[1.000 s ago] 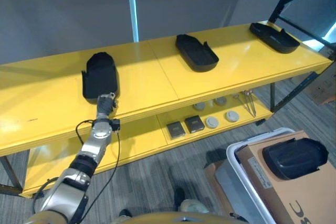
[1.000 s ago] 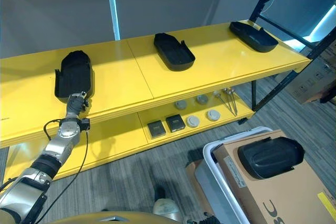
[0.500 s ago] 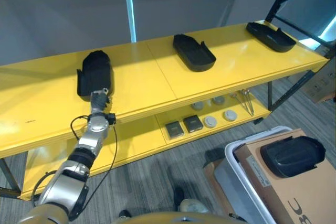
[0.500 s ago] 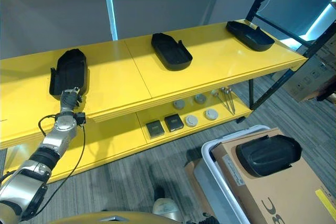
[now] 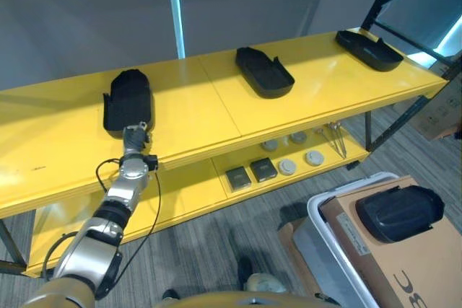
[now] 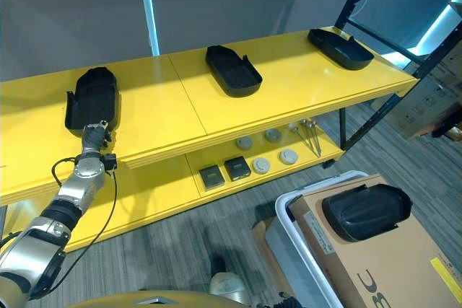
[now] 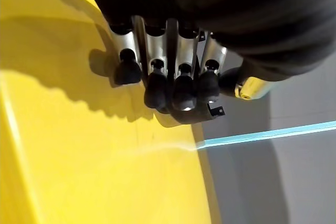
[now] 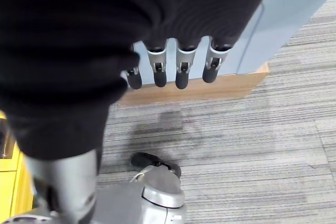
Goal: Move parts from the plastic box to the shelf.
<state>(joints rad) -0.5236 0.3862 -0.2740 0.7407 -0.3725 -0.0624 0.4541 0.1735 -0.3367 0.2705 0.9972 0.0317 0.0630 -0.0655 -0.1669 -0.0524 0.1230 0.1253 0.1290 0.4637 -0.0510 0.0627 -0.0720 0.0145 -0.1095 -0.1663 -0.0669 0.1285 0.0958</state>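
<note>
Handling: black part (image 5: 128, 99) on the shelf (image 5: 216, 117) reads as a rigid moulded plastic shell, probably light for its bulk, smooth enough to slide on the glossy yellow top; the raised side walls or the near end look like the best places to take hold.
Looks: matte black, elongated tray shape, rounded at the far end, low walls, small tabs sticking out at the sides.
Position: it lies flat on the top board towards the robot's left end, long axis running front to back.
Left hand: left hand (image 5: 136, 135) is right at the part's near end, at the shelf's front edge; in the left wrist view its fingers (image 7: 157, 88) hang bent down over the yellow board, closed on the part's near end.
Right hand: right hand (image 8: 173, 66) hangs over grey carpet, fingers relaxed, empty.
Others placed: second part (image 5: 264, 71) mid-shelf, third part (image 5: 367, 40) at the right end, all well apart.
Supply: one more black part (image 5: 399, 211) sits on a cardboard sheet (image 5: 404, 265) in the plastic box (image 5: 326, 210) at lower right, likely next to go.
</note>
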